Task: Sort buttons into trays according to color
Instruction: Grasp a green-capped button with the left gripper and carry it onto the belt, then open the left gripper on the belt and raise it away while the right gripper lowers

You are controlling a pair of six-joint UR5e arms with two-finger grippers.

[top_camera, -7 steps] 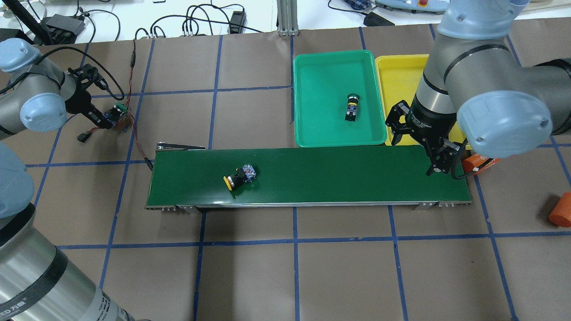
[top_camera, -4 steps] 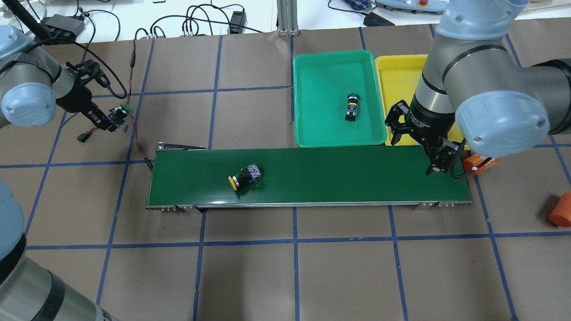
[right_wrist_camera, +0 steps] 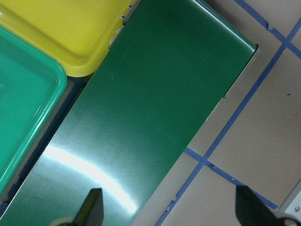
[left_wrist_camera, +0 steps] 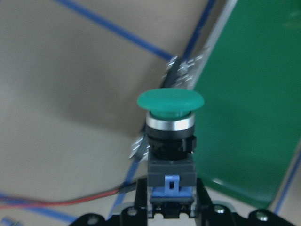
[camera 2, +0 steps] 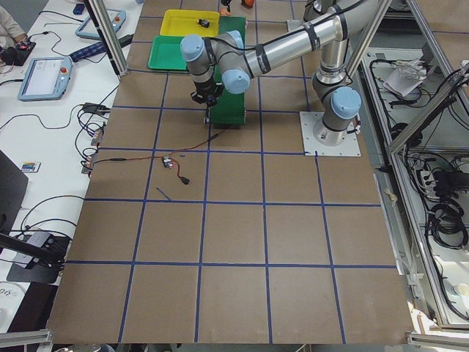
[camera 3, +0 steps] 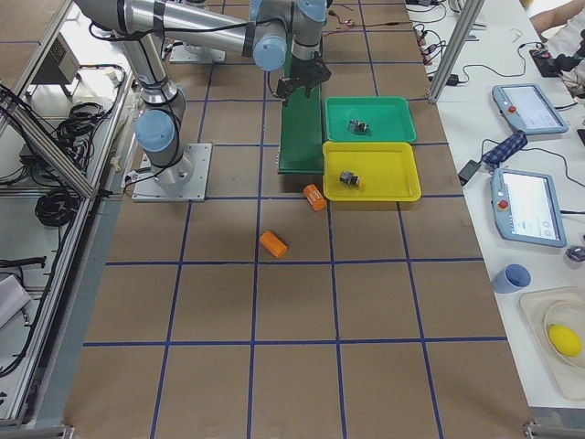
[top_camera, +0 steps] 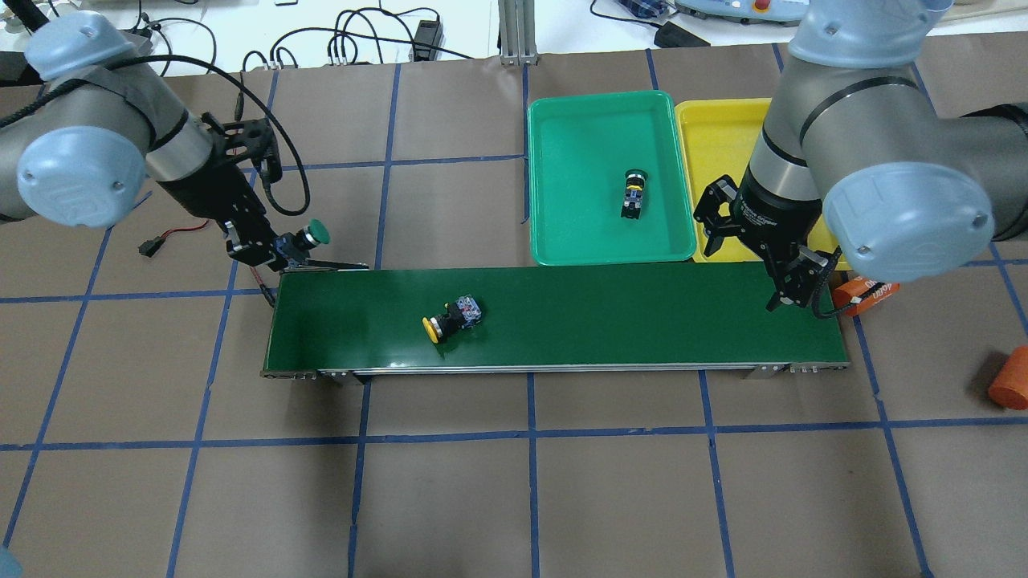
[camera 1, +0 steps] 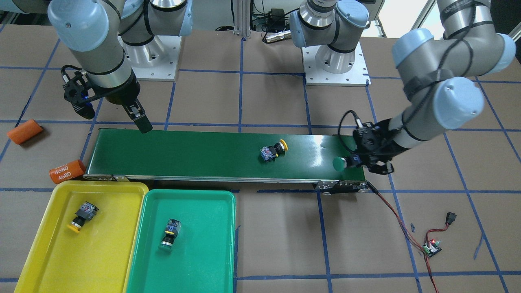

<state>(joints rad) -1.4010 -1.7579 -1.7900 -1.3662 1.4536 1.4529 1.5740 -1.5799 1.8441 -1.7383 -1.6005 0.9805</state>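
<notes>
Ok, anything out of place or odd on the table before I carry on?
Nothing mis-sorted: the yellow tray holds a yellow button, the green tray a green button. Odd bits: an orange cylinder and a 4680 cylinder lie loose near the conveyor belt, and a circuit board trails red wires.

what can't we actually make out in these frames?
- Overhead: the right arm covers most of the yellow tray; its contents are hidden.
- Left wrist: the bottom edge cuts off where the left gripper jaws meet the green button.
- Right wrist: the right gripper shows only as blurred tips at the bottom edge.
</notes>
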